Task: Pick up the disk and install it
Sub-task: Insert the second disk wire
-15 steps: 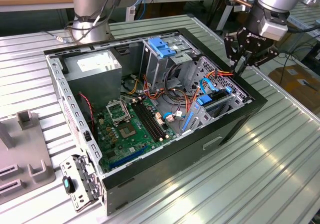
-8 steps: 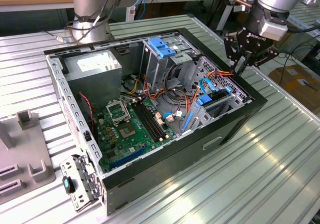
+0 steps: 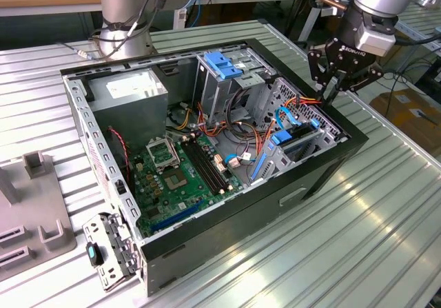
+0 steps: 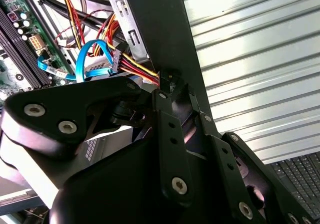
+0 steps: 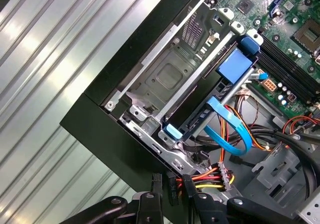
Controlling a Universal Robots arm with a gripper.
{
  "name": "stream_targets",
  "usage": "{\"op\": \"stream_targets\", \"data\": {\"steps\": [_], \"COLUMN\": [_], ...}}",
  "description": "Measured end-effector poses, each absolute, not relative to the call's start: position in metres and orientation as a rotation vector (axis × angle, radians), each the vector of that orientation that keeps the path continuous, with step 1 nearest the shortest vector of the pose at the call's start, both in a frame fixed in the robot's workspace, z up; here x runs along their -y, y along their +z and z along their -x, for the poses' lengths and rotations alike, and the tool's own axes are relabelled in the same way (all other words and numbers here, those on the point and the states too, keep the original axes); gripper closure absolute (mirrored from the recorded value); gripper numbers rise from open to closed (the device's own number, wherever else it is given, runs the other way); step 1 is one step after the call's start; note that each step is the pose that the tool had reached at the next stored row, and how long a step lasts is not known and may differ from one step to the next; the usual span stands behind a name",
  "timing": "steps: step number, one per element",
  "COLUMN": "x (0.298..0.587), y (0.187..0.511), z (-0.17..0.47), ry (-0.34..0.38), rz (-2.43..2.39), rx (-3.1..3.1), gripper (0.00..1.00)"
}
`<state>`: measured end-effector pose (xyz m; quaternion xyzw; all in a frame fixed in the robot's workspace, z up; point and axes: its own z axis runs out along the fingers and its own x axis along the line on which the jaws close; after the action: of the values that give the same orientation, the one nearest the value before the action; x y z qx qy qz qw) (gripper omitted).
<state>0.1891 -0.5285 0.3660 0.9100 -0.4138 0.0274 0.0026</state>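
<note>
An open computer case lies on the ribbed metal counter. The hand hangs over the case's edge on the exterior view's right, holding nothing — its black fingers sit close together at the tips.

The disk is already in its metal bay, just below the hand. The first wrist view shows the disk from above, with its blue rails and a blue flat cable beside it. The second wrist view shows a red, yellow and black wire plug — it sits close to the hand's black links.
</note>
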Motion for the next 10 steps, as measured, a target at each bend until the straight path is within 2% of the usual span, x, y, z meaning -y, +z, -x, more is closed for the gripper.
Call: {"op": "stream_targets", "data": {"steps": [9,10], "x": [0.5285,0.5285], "y": [0.3660,0.3661], "z": [-0.1884,-0.1881], "ry": [0.086,0.086], "rz": [-2.854,-2.854], "rx": [1.298,1.298], "gripper": [0.70,0.84]}}
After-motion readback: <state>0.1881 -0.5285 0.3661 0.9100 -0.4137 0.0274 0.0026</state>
